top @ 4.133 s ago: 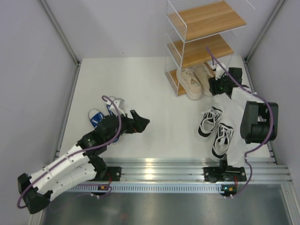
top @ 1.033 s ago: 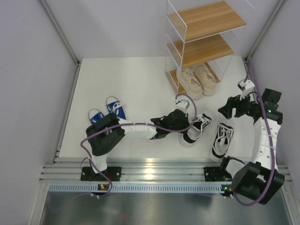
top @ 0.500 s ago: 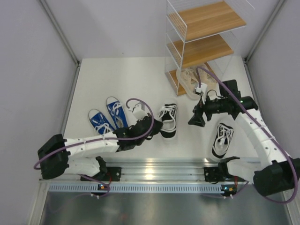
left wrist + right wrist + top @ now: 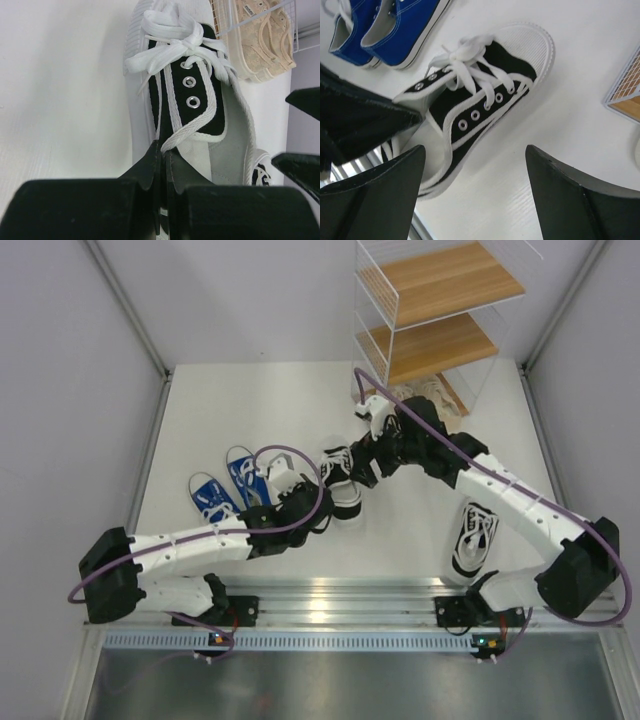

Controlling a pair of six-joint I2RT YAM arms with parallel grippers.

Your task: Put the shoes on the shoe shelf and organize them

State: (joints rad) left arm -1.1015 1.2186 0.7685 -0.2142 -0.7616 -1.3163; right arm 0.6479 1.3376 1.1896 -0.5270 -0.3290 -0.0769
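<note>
Mid-table, your left claw [image 4: 162,150] pinched the black sneaker [image 4: 200,100] by the side edge of its opening; right claw [image 4: 475,150] hung spread over it, toe toward the shelf [image 4: 430,345].

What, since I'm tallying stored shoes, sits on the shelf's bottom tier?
Beige sneakers sit there on the shoe shelf; from above, the right arm hides most of them.

Centre sneaker [image 4: 343,495]: black, white laces, piping, ribbed toecap. Near-right sneaker [image 4: 472,538]: same scheme. Left pair [image 4: 240,468]: blue, white laces and soles. Shelf [image 4: 440,280]: white wire, light-brown tiers; beige shoes [image 4: 265,40], seemingly mesh-textured.
</note>
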